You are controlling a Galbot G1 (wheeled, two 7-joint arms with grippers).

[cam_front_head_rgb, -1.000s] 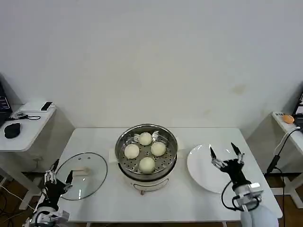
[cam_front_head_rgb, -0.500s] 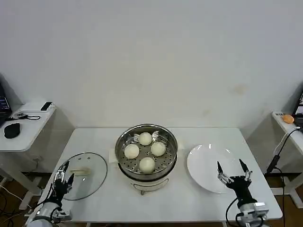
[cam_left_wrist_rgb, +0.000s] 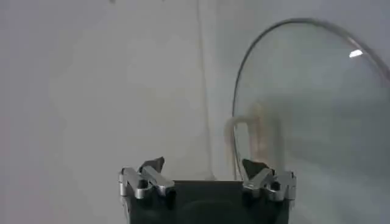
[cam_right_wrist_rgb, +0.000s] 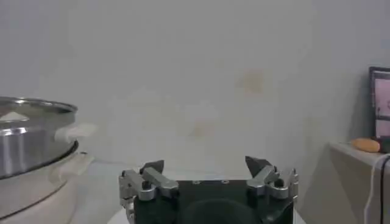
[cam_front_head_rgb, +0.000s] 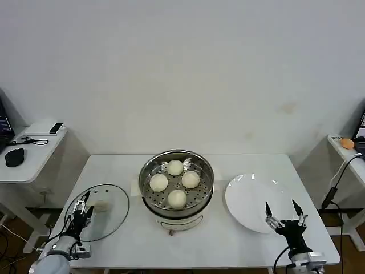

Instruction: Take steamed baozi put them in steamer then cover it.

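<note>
Four small cream-white baozi [cam_front_head_rgb: 177, 181] are counted in the shiny round steel steamer [cam_front_head_rgb: 176, 187]. One clear glass cover [cam_front_head_rgb: 100, 210] is seen flat on the table [cam_front_head_rgb: 211, 240], just beside the left gripper [cam_front_head_rgb: 83, 209], spread empty. The right gripper [cam_front_head_rgb: 284, 217], wide open, is held at the white plate [cam_front_head_rgb: 251, 201].

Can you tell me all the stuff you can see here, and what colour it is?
buns: four, cream-white, inside the steamer
steamer: one, shiny steel on a white base, table centre
lid: one, clear glass with cream handle, flat on the table left of the steamer
plate: one, white, right of the steamer
table: one, white
left end effector: one, black, open, at the lid's near-left edge
right end effector: one, black, open, at the plate's near-right edge
</note>
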